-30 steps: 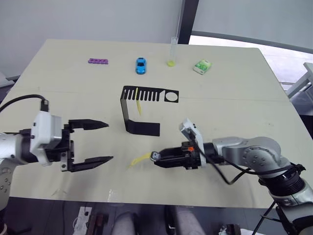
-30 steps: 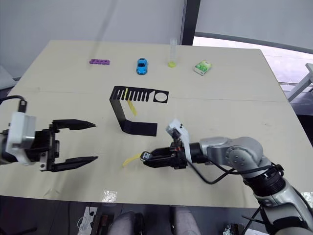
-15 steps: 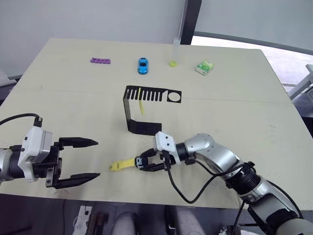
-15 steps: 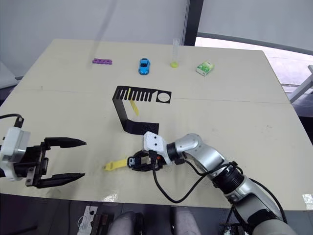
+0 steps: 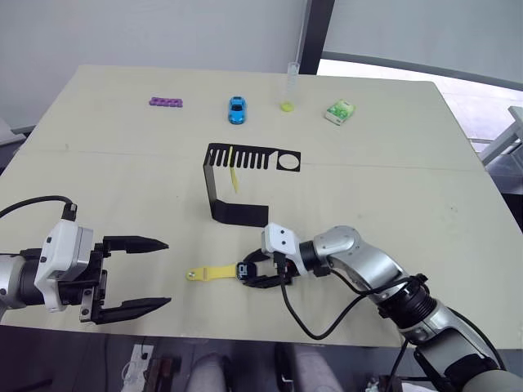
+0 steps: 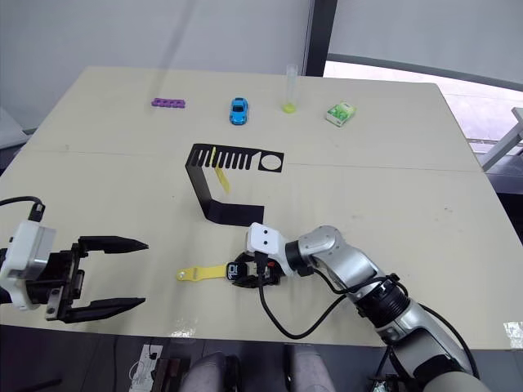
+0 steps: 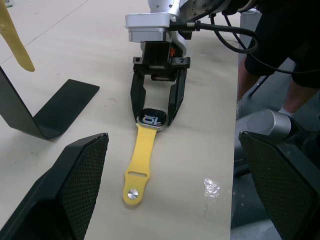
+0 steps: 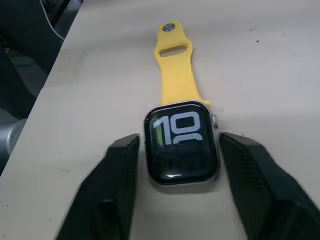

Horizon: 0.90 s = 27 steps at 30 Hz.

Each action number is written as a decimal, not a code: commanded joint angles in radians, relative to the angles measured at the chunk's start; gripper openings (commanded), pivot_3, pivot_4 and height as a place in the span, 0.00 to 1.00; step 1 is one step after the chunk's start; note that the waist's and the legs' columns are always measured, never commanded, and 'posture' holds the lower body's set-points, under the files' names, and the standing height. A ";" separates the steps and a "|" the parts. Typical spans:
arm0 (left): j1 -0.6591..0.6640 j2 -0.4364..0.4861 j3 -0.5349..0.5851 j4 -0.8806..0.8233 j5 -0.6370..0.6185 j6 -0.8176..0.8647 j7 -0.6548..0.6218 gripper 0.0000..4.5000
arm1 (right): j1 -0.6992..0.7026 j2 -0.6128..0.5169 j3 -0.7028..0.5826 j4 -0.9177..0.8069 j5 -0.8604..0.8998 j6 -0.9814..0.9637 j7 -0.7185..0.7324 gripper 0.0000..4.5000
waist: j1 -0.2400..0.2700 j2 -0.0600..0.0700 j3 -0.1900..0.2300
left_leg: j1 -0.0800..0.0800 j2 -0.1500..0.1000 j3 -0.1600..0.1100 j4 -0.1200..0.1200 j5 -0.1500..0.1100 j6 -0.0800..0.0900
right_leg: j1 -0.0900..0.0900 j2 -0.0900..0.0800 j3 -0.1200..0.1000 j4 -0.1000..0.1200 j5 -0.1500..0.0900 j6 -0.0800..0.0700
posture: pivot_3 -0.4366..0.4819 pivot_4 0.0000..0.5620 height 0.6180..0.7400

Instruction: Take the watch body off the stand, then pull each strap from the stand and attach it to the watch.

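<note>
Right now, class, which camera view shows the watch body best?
The right wrist view: the watch body faces it, digits readable, between open fingers. The left wrist view shows it smaller, at an angle. The eye views show a dark speck.

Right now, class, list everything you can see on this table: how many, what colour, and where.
watch body: one, dark, near table edge, between right tool's fingers
straps: two, yellow; one flat, joined to watch; one hanging from stand
stand: one, black, table centre
toy car: one, blue, far side
block strip: one, purple, far left
tube: one, clear, yellow bottom, far side
packet: one, green-white, far right
table: one, beige
left tool: open, near left
right tool: open around watch
</note>
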 commanded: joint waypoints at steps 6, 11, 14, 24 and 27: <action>0.016 0.011 0.036 0.086 0.046 -0.067 -0.018 1.00 | 0.082 -0.147 -0.162 -0.085 0.051 -0.017 0.096 0.99 | 0.003 0.000 0.000 | 0.000 0.000 0.000 0.000 0.000 0.000 | 0.000 0.000 0.000 -0.001 0.000 0.000 | 0.48 0.27 1.00; 0.022 0.010 0.014 0.122 0.083 -0.131 -0.044 1.00 | 0.121 -0.137 -0.181 -0.078 0.034 -0.068 0.099 0.99 | -0.005 0.000 0.000 | 0.000 0.001 0.001 -0.001 0.000 0.000 | 0.000 0.001 0.000 0.000 0.000 0.000 | 0.48 0.27 1.00; 0.011 0.010 -0.009 0.113 0.082 -0.141 -0.045 1.00 | 0.125 -0.093 -0.176 -0.090 0.032 -0.068 0.071 0.99 | -0.006 0.000 0.000 | 0.001 0.001 0.001 0.000 0.000 0.000 | 0.000 0.001 0.000 0.000 0.000 0.000 | 0.48 0.27 1.00; 0.011 0.002 -0.027 0.052 0.054 -0.132 -0.029 1.00 | 0.127 0.035 -0.095 -0.092 -0.030 -0.043 0.015 0.99 | -0.002 0.000 0.000 | 0.000 0.001 0.001 0.000 0.000 0.000 | 0.000 0.001 0.000 0.001 0.000 0.000 | 0.48 0.27 1.00; 0.023 -0.001 -0.026 0.033 0.050 -0.127 -0.028 1.00 | 0.122 0.060 -0.071 -0.053 -0.068 -0.079 0.005 0.99 | -0.002 0.000 0.000 | 0.000 0.000 0.001 0.000 0.000 0.000 | 0.000 0.001 0.000 0.000 0.000 0.000 | 0.48 0.27 1.00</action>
